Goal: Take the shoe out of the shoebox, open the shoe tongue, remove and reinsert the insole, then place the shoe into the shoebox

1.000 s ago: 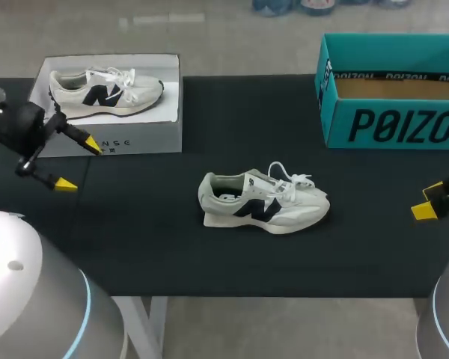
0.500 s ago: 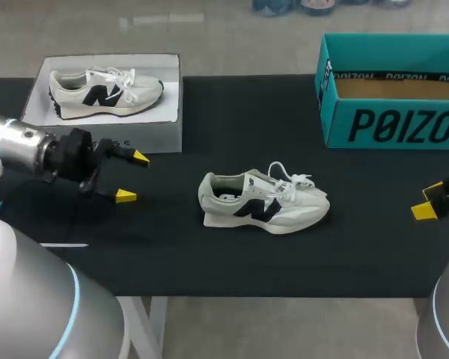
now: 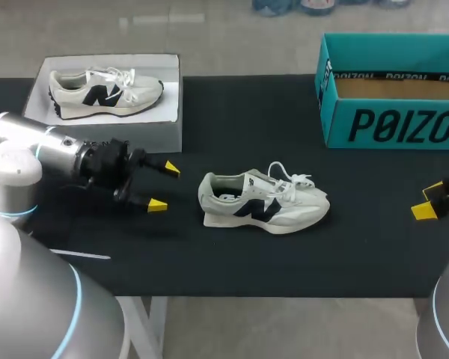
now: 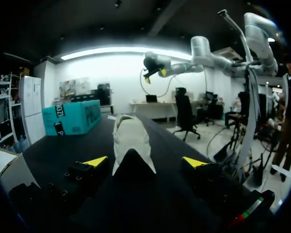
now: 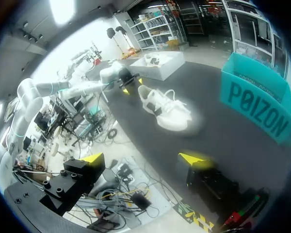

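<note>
Grey-white sneaker [image 3: 263, 203] stands on its sole mid-desk, toe right, heel left.

Left gripper [image 3: 163, 186]: fingers spread wide, empty, just left of the heel and not touching it. Right gripper [image 3: 426, 202]: parted, empty, at the desk's right edge, well apart from the shoe.

Handling, judged:
- Light shoe with a soft upper that will give.
- Sole and heel cup are stiffer.
- Loose laces may snag.
- Best hold is the heel collar or the sole sides; avoid the tongue.

Teal shoebox [image 3: 393, 123] sits far right, open. White shoebox [image 3: 108, 140] with a second sneaker [image 3: 105, 93] sits far left. Bare desk [image 3: 232, 127] all round the shoe, with less room toward the near edge.
</note>
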Controlling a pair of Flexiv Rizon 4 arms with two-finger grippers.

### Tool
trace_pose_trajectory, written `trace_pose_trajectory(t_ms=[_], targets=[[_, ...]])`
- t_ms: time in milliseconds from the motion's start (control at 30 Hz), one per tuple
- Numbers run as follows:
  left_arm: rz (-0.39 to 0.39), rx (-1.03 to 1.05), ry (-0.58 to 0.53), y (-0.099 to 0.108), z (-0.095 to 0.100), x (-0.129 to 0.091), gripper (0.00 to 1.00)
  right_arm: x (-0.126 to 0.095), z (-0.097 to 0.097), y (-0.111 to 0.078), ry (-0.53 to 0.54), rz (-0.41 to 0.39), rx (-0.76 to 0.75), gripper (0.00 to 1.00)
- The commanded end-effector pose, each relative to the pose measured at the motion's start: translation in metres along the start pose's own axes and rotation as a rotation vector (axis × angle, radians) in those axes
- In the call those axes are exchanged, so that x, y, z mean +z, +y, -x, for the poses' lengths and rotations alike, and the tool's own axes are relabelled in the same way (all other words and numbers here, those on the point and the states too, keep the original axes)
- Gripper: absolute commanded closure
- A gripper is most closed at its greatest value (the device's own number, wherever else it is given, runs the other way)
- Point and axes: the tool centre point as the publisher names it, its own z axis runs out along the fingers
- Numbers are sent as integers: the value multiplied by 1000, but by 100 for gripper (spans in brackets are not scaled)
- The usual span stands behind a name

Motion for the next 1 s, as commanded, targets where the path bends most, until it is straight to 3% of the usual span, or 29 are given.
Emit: trace_pose_trajectory(t_ms=[33,333,1000], targets=[[1,-2,-15,7,-6,9,0,-4,-9,-8,-41,12,0,0],[-7,-21,-68,21,-10,26,0,-4,-9,-8,-41,12,0,0],[35,-28,-114,40,15,63,0,-4,-9,-8,-41,12,0,0]])
